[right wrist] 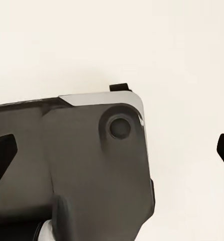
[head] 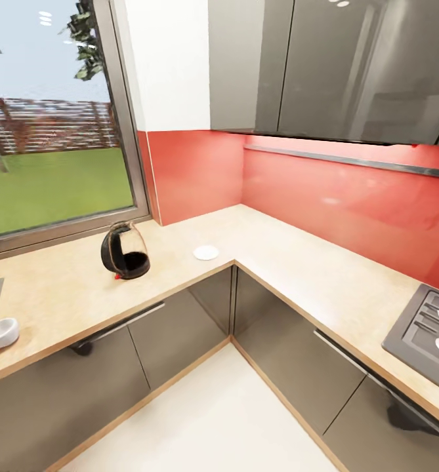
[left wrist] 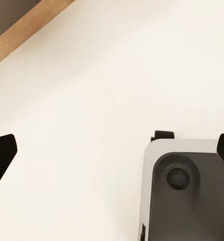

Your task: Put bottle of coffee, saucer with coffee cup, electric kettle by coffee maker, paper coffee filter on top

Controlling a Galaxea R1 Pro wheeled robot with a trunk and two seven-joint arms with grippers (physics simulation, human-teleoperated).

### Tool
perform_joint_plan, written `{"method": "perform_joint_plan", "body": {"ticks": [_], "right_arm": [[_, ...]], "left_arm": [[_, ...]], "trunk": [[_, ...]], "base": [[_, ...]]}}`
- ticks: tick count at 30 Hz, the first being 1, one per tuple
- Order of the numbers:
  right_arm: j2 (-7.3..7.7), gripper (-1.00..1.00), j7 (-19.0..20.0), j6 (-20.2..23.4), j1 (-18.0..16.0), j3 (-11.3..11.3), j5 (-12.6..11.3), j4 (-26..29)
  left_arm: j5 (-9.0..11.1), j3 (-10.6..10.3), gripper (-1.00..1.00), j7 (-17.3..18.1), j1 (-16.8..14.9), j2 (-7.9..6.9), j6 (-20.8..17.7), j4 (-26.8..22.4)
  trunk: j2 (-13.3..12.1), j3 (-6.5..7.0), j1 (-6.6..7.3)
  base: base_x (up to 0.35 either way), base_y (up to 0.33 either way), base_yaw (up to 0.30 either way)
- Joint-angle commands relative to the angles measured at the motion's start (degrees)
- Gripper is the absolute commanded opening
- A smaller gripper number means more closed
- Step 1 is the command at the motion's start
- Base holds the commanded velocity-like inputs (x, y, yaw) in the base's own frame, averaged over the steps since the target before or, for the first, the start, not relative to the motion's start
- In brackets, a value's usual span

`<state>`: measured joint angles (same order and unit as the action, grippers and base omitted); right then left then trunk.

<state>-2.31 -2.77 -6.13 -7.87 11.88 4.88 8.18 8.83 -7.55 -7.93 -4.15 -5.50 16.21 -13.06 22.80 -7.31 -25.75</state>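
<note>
kettle glass looked fragile, so you would have wanted the electric kettle (head: 125,251) by its black loop handle; from the head it stood on the kitchen countertop (head: 298,275), the saucer (head: 206,252) near, the coffee cup (head: 0,334) well apart. left wrist: left gripper (left wrist: 112,150) spread wide, empty. right wrist: right gripper (right wrist: 114,153) likewise.

The dark glass kettle (head: 125,251) with a black handle stands upright on the tan bench (head: 298,275), near the window-side back edge. The small white saucer (head: 206,252) lies flat near the inner corner, apart from the kettle. The white cup (head: 0,334) sits near the bench's front edge, far to the left.
</note>
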Motion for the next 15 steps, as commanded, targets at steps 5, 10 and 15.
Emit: {"method": "perform_joint_plan", "body": {"ticks": [5,10,15], "right_arm": [[-0.06,1.00,-0.1,-0.2,0.0,0.4,0.6,1.2],[-0.01,1.00,0.0,-0.2,0.0,0.2,0.8,2.1],[0.02,1.00,0.0,0.0,0.0,-0.2,1.0,2.1]], "left_arm": [[0.5,-0.5,1.00,-0.5,-0.1,-0.04,0.3,0.0],[0.5,-0.5,1.00,-0.5,-0.2,-0.04,0.3,0.5],[0.8,0.0,1.00,-0.6,-0.2,-0.30,0.3,0.7]], "trunk": [[0.1,-0.12,-0.03],[0.1,-0.12,-0.03],[0.1,-0.12,-0.03]], "base": [[-0.003,-0.002,0.004],[0.000,0.000,0.000],[0.000,0.000,0.000]]}}
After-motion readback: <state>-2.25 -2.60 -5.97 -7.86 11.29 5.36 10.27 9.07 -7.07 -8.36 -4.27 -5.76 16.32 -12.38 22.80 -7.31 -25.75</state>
